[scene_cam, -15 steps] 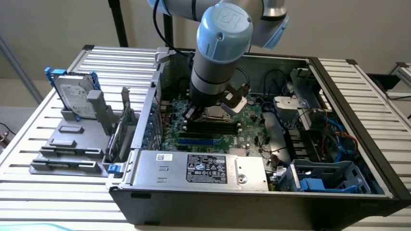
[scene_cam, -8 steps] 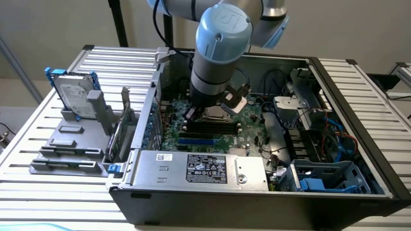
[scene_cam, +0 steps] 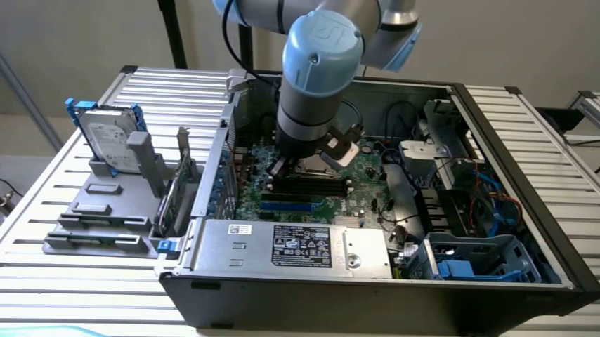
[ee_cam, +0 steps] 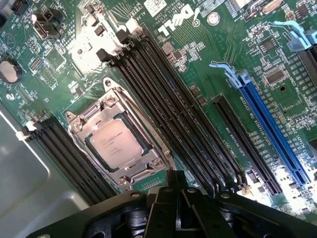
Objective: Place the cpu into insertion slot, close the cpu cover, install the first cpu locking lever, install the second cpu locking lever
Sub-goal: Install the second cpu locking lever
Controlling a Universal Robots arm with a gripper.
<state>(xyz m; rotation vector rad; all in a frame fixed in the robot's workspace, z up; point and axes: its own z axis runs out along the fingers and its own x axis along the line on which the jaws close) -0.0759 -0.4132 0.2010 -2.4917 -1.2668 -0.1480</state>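
Note:
The cpu [ee_cam: 115, 143], a small square chip with a silvery-grey top, lies flat in the insertion slot [ee_cam: 147, 174] on the green board [ee_cam: 208, 64]. Over it lies the cpu cover [ee_cam: 97, 112], a silvery frame whose cut-out shows the chip. A thin metal lever [ee_cam: 143, 124] runs along one side of the frame. My gripper [ee_cam: 174, 177] hangs just off the socket's corner, its dark fingers shut with nothing between them. In the exterior view the arm [scene_cam: 314, 77] reaches down into the open computer case, and its wrist [scene_cam: 324, 151] stands over the socket area.
Long black memory slots [ee_cam: 163, 109] and a blue expansion slot [ee_cam: 270, 124] lie beside the socket. The power supply [scene_cam: 291, 246] sits at the case's front, with cables and a blue drive cage [scene_cam: 478, 256] at the exterior view's right. A hard drive [scene_cam: 108, 137] stands on a grey holder outside the case.

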